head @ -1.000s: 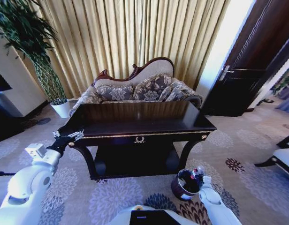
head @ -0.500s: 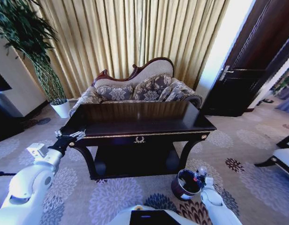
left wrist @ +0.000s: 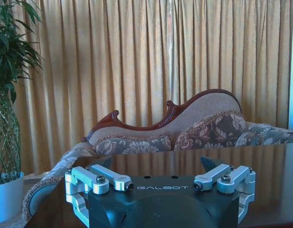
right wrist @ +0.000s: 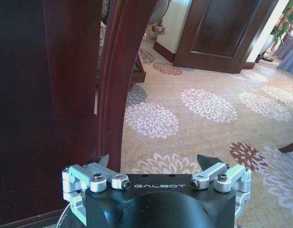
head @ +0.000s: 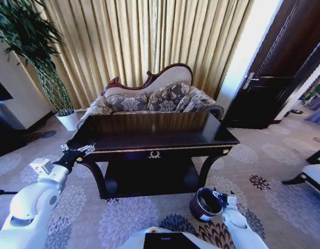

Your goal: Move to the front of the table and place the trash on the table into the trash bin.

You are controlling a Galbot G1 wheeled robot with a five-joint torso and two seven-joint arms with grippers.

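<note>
Robot is parked facing the front of the table. The tabletop (head: 155, 132) is dark and glossy with nothing lying on it; no paper wads or bottle visible on it from the head view.

Bin (head: 204, 203) stands on the carpet (head: 264, 155), just beside the table's front right leg (right wrist: 113, 85).

Right tool (head: 222, 197) hangs low at the bin's rim, on the side away from the table. Right wrist view: right tool (right wrist: 155, 161) has its fingers spread, with nothing between them.

Change: half a second ago, and a second ago, a small red-topped item sat in the right tool over the bin mouth. Now the red is gone and the tool reads empty. Judgement: the bottle has been let go into the bin. The bin's inside is too dark to confirm what it holds.

Left tool (head: 77, 151) is held at the tabletop's front left corner, well above the surface. Left wrist view: left tool (left wrist: 158, 166) has its fingers spread and empty, looking across the tabletop toward the sofa (left wrist: 184, 128). Its pose is unchanged over the last second.

Meaning for the task: with a bare tabletop and an empty right tool, the clearing looks complete or nearly so. The lower shelf is in shadow; cannot tell if anything lies there.
</note>
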